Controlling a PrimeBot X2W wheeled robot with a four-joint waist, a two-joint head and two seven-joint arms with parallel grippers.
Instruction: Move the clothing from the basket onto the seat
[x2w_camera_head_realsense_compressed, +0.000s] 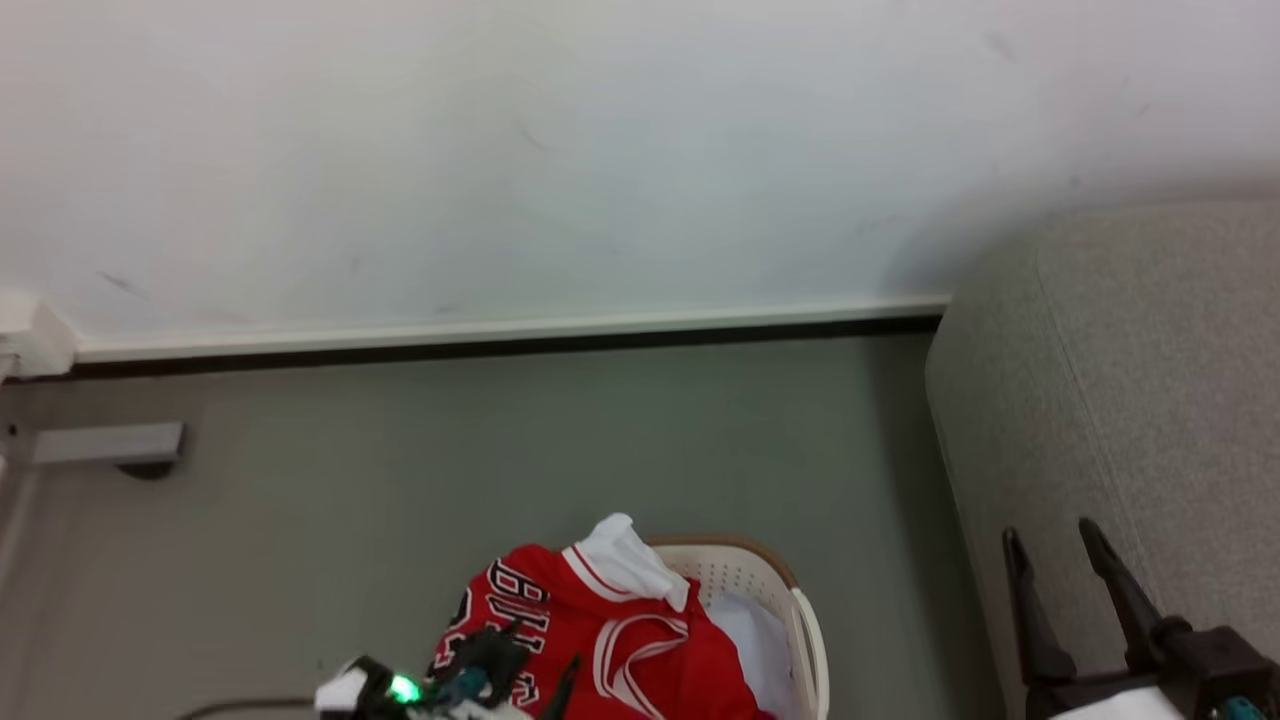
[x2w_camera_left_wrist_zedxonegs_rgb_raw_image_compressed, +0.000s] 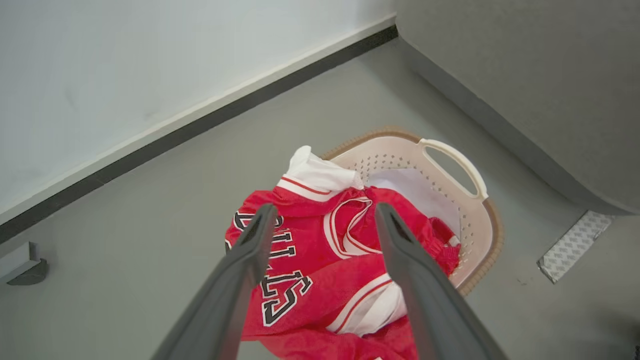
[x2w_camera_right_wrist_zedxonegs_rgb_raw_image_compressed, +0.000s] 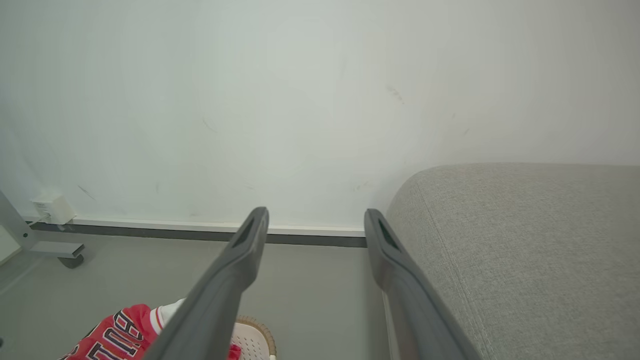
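Note:
The red jersey (x2w_camera_left_wrist_zedxonegs_rgb_raw_image_compressed: 310, 250), with white trim and black-and-white lettering, is heaped in the cream basket (x2w_camera_left_wrist_zedxonegs_rgb_raw_image_compressed: 470, 220) and spills over its left rim. Its white collar part (x2w_camera_left_wrist_zedxonegs_rgb_raw_image_compressed: 320, 172) sticks up. My left gripper (x2w_camera_left_wrist_zedxonegs_rgb_raw_image_compressed: 326, 210) hangs open well above the jersey, fingers spread on either side of the neckline and holding nothing. In the head view the jersey (x2w_camera_head_realsense_compressed: 600, 640), the basket (x2w_camera_head_realsense_compressed: 810, 640) and the left gripper (x2w_camera_head_realsense_compressed: 545, 655) sit at the bottom edge. The grey seat (x2w_camera_head_realsense_compressed: 1120, 400) fills the right side. My right gripper (x2w_camera_head_realsense_compressed: 1055, 545) is open, in front of the seat's side (x2w_camera_right_wrist_zedxonegs_rgb_raw_image_compressed: 525, 240).
A plain white cloth (x2w_camera_left_wrist_zedxonegs_rgb_raw_image_compressed: 415, 190) lies inside the basket beside the jersey. A white wall with a dark baseboard (x2w_camera_head_realsense_compressed: 500, 345) runs behind. A grey wheeled foot (x2w_camera_head_realsense_compressed: 110, 445) stands at the left. A patch of patterned tape (x2w_camera_left_wrist_zedxonegs_rgb_raw_image_compressed: 575, 245) lies on the grey floor near the seat.

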